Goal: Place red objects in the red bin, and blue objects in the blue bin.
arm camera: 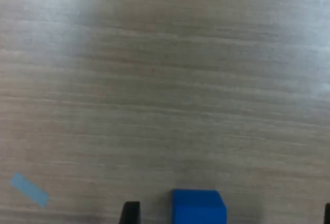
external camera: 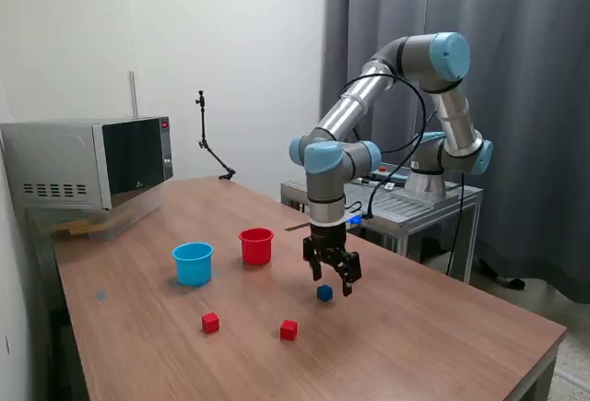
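Gripper [external camera: 333, 275] is hanging with jaws apart, blue cube [external camera: 324, 293] at its 6 o'clock; likely light, rigid, graspable across flat sides.

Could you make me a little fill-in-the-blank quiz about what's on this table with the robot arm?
1. The gripper hangs over a small cube whose colour is ____.
2. The number of small red cubes lying on the table is ____.
3. In the exterior view, the red bin stands to the ____ of the blue bin.
4. The grey appliance at the table's far corner is a ____.

Missing words: blue; two; right; microwave
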